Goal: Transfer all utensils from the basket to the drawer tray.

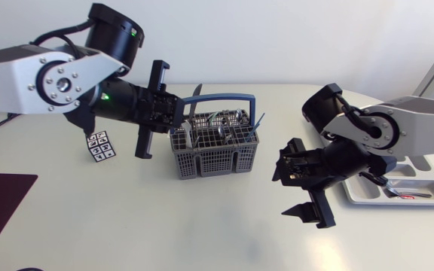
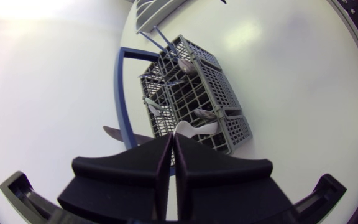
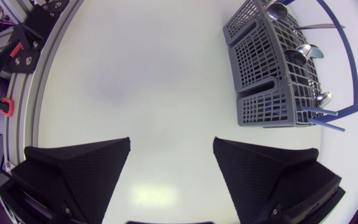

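Black left pincer (image 1: 181,113), fingers pressed together with nothing clearly gripped, meets the grey basket (image 1: 215,154) at frame centre. Right pincer (image 1: 298,192) gapes empty, lower right. Advisable: lift one handle vertically. Count: one basket, one tray (image 1: 364,197) at right, at least five basketed utensils (image 1: 228,124).

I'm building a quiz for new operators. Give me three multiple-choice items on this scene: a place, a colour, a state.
1. The basket stands on the table: A at the left edge; B near the middle; C at the right edge.
2. Its handle is: A red; B blue; C yellow.
3. The right gripper is: A shut on a spoon; B shut on the handle; C open, empty.
Key: B, table shows on both sides of it; B, a blue arch over it; C, fingers apart, bare table between.
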`<state>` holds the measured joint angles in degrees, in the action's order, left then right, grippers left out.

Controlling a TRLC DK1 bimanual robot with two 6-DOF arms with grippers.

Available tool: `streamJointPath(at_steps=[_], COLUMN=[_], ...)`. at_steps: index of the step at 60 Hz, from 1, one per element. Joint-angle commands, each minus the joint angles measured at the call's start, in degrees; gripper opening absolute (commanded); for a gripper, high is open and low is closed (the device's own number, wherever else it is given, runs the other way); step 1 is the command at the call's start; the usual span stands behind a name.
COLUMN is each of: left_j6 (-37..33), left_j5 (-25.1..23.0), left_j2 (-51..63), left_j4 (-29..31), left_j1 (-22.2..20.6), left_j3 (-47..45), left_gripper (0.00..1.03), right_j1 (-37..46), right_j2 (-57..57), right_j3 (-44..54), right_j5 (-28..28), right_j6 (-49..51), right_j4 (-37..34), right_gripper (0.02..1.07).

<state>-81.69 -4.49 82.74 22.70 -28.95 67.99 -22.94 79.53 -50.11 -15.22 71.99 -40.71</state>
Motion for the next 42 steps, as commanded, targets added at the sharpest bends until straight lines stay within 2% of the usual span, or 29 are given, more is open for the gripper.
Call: streamJointPath(at_steps=[1,8,19,33,42], left_j6=[1.89,5.66,18.5,42.4,54.09], left_j5=[-0.25,0.1,3.09,7.57,10.38], left_j2=[-3.81,-7.77,-10.67,-9.44,-6.36], left_j4=[0.33,1.3,5.43,7.18,6.92], left_j1=[-0.23,-1.11,-4.27,-9.81,-14.82], left_j3=[0.48,-0.22,1.89,5.49,6.19], left_gripper=[0.04,0.04,0.04,0.04,0.04], right_j1=[-0.7,-0.79,-0.79,-0.79,-1.14], right_j2=[-1.57,-3.33,-7.19,-12.64,-15.63], right_j3=[1.68,1.86,3.26,5.19,6.51], right_j5=[-0.16,-0.16,-0.07,-0.07,-0.16], right_j6=[-1.32,-2.38,-6.24,-14.15,-20.04], right_j4=[-0.6,-0.34,2.39,7.57,11.7], right_gripper=[0.98,0.98,0.98,0.98,0.98])
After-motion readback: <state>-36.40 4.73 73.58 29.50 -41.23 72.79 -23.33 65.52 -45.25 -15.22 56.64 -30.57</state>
